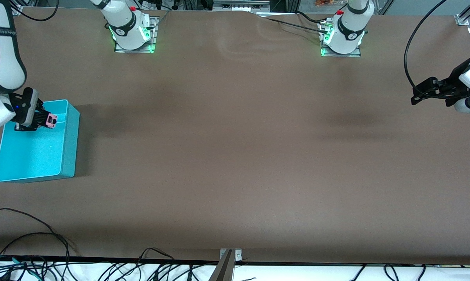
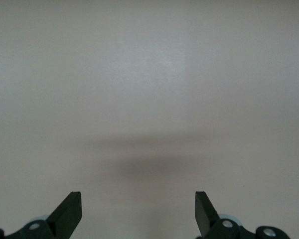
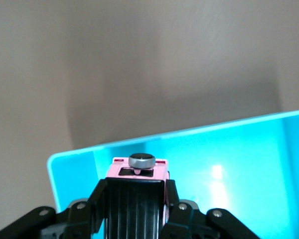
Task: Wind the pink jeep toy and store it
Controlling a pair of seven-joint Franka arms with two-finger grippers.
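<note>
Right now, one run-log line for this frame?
right gripper: shut on small pink jeep toy, over turquoise plastic bin | left gripper: open, waiting over brown table | toy not yet released

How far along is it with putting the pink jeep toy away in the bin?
Picked up already: the right gripper is shut on the pink jeep toy and holds it over the turquoise bin. Whether it has been wound cannot be told. In hand: carrying it above the bin's edge nearest the robots. Left: lower and release it inside. The left gripper waits open over bare table at its own end.
</note>
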